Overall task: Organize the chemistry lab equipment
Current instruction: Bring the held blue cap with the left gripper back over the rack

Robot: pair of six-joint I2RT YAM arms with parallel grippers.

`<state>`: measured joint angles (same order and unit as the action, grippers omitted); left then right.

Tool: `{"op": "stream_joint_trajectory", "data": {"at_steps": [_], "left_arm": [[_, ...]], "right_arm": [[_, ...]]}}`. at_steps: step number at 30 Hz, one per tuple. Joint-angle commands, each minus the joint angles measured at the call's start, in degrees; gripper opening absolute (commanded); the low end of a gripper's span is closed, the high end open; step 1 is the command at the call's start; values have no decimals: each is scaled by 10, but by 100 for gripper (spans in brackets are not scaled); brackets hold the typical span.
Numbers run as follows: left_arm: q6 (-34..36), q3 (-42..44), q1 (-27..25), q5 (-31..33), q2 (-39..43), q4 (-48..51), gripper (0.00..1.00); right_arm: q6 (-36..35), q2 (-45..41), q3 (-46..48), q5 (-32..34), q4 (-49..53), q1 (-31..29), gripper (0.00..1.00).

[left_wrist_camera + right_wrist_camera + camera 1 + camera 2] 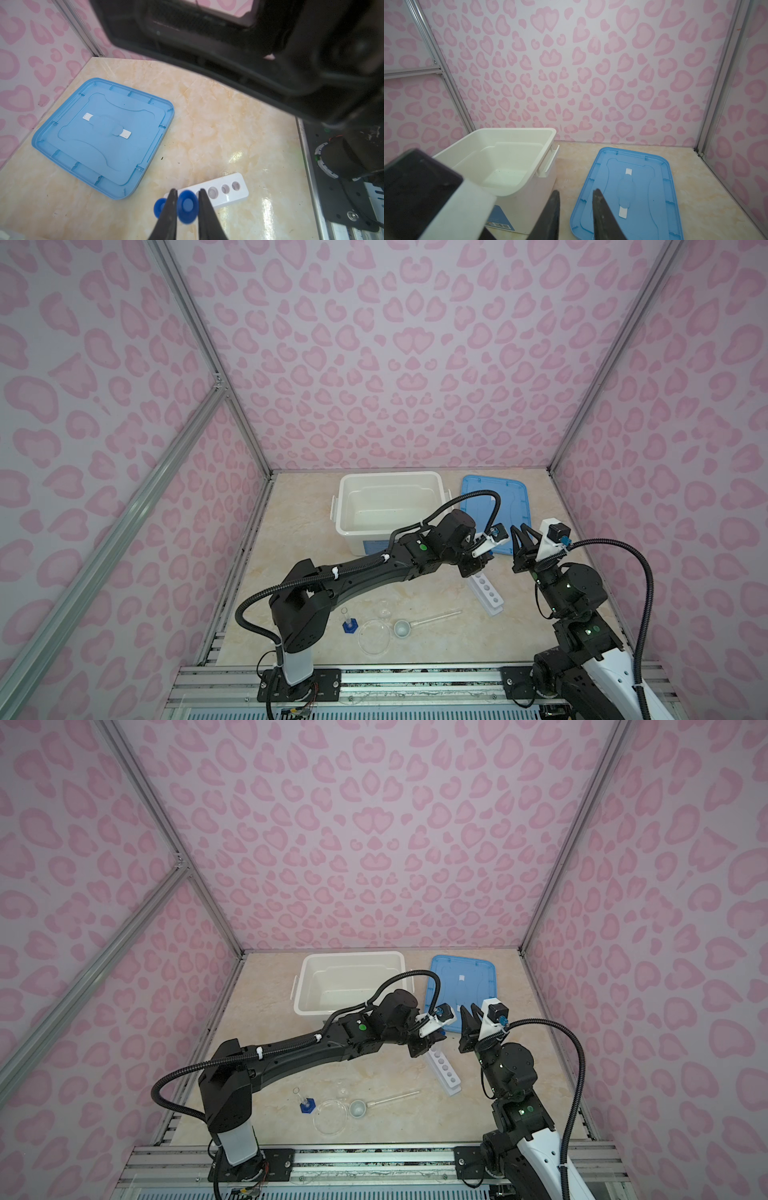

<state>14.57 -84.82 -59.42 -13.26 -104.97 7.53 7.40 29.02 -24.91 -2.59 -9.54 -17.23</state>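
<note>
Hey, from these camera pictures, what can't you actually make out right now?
The blue-capped test tube: the left wrist view shows only its cap, which hides the body, between the left claw fingers. In both top views the left arm hides the body.
The white rack: its far end is under that arm in both top views.
The small clear item beside the clear round dish: too small and transparent in a top view to name.

Two blue caps [188, 205], one rack [220, 199], one bin [512, 129]
</note>
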Motion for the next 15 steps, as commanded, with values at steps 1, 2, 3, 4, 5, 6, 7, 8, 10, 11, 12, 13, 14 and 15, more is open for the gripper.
{"op": "stream_joint_trajectory", "data": {"at_steps": [1,2,3,4,5,6,7,8,10,11,12,13,14,15], "left_arm": [[-3,-5,0,-1,-6,-19,12],[-5,-4,0,-2,-6,-18,12],[-6,-4,0,-1,-7,-19,12],[-6,-3,0,-1,-7,-20,12],[-7,-3,0,0,-7,-20,12],[-6,-3,0,0,-8,-21,12],[-6,-3,0,1,-9,-21,12],[-7,-3,0,1,-11,-22,12],[-8,-2,0,1,-14,-23,12],[-9,-2,0,1,-15,-23,12],[-9,-1,0,1,-16,-24,12],[-10,0,0,1,-16,-25,11],[-10,1,0,2,-16,-26,12],[-10,2,0,2,-16,-28,12]], "right_arm": [[5,-2,3,-1,-14,1,28],[4,-2,3,0,-14,1,28],[4,-2,3,0,-14,0,28],[5,-2,3,0,-14,1,28],[5,-2,4,0,-16,1,28],[4,-1,4,-1,-16,0,28],[5,-1,3,-1,-16,1,28],[5,0,3,-2,-16,0,28],[5,0,4,-3,-17,1,28],[4,0,4,-3,-17,0,28],[4,-1,4,-4,-16,1,28],[5,-2,4,-4,-15,1,28],[4,-1,3,-4,-15,0,28],[4,-1,4,-4,-15,1,28]]}}
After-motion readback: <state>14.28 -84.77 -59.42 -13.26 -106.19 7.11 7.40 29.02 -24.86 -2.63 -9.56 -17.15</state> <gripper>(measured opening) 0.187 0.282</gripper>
